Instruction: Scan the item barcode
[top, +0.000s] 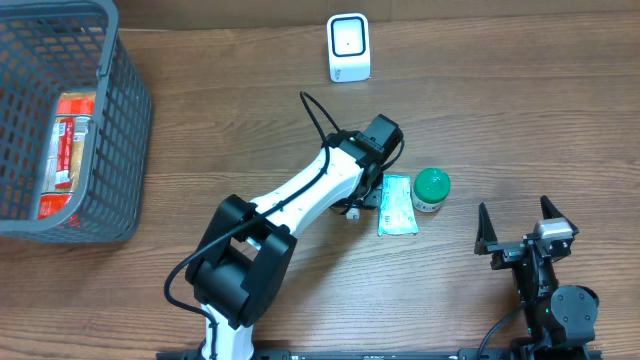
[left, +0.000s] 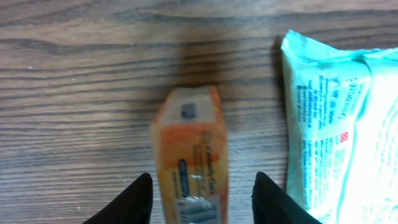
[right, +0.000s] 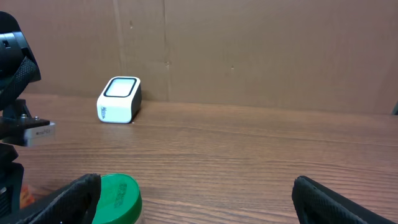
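I find my left gripper (left: 202, 200) parted and straddling the orange packet (left: 189, 143), which lies flat on the table (left: 74, 93) just beside a teal pouch (left: 329, 124), neither finger touching it, while my right gripper (right: 199, 199) stands wide open, empty

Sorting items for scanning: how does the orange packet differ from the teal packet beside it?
The orange packet is narrow; the teal packet is wider. The orange packet lies inside the open left pincer; the teal packet lies outside it. Both lie flat on the wooden table.
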